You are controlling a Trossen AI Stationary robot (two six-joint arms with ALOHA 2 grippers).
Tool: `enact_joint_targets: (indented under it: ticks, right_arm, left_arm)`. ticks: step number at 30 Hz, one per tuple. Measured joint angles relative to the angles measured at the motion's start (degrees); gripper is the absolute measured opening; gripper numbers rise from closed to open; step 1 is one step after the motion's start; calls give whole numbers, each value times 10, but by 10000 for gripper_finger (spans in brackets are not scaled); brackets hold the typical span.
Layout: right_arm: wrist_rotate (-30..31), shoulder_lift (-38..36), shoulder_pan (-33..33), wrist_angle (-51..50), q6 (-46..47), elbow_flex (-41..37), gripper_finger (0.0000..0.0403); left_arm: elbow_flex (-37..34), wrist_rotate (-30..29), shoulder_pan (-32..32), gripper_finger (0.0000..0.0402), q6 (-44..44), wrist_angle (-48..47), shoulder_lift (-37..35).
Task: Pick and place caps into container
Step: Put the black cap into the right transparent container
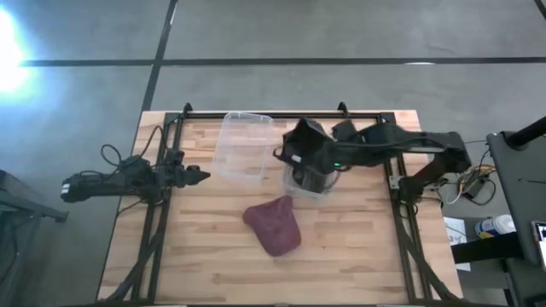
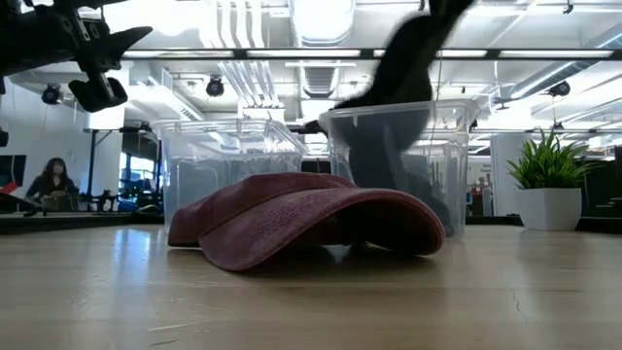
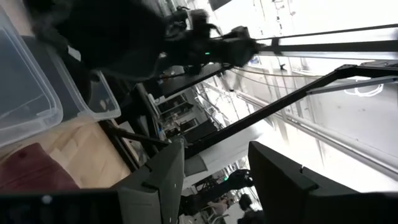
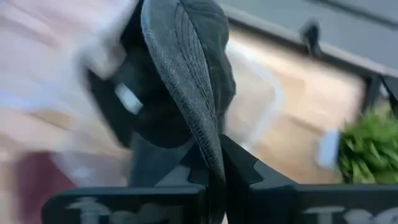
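A dark grey cap point(image 1: 305, 145) hangs from my right gripper point(image 4: 214, 163), which is shut on it above a clear plastic container point(image 1: 309, 186) at the table's middle. In the low view the dark cap point(image 2: 400, 87) reaches down into that container point(image 2: 457, 146). A maroon cap point(image 1: 275, 225) lies brim down on the wood nearer the front edge, also seen as the maroon cap point(image 2: 311, 219). I cannot make out a third cap. My left gripper point(image 1: 200, 175) hovers open at the table's left side, touching nothing, with its fingers apart in the left wrist view point(image 3: 217, 180). My right gripper pinches the dark cap's brim point(image 4: 208, 146) between its two fingers, which lie across the brim's curved edge. The cap is lifted clear of the table. It hangs below the fingers, crown down, into the clear container.
A second clear container point(image 1: 243, 145) stands left of the first, toward the far edge, and shows as the left container point(image 2: 228, 156) in the low view. A black frame point(image 1: 281, 112) runs along the far and side edges. Bare wood point(image 1: 196, 256) lies around the maroon cap.
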Motion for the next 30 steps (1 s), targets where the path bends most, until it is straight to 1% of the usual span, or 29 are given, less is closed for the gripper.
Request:
enact_joint_targets:
  ticks: [5, 7, 10, 11, 14, 17, 19, 22, 26, 30]
  right_arm:
    - [-115, 7, -71, -3, -29, -82, 13]
    - [-156, 18, -88, 2, -43, -104, 13]
    - [-234, 30, -107, 9, -63, -124, 13]
    - [-245, 35, -111, 14, -72, -129, 13]
    - [-244, 54, -117, 41, -93, -136, 13]
    - [-204, 64, -115, 52, -112, -133, 16]
    - [-180, 67, -113, 57, -119, -130, 27]
    - [-169, 69, -112, 71, -131, -130, 63]
    - [-164, 57, -105, 81, -156, -130, 129]
    - [-115, 31, -75, 84, -169, -110, 192]
  left_arm:
    - [0, 0, 0, 174, 0, 0, 0]
    - [0, 0, 0, 174, 0, 0, 0]
    - [0, 0, 0, 174, 0, 0, 0]
    - [0, 0, 0, 174, 1, 0, 0]
    - [0, -1, 0, 174, 1, 0, 0]
    - [0, -2, 0, 174, 1, 0, 0]
    - [0, -2, 0, 174, 1, 0, 0]
    - [0, -3, 0, 174, 1, 0, 0]
    - [0, -15, 0, 174, -20, 0, 0]
    - [0, -17, 0, 174, -16, 0, 0]
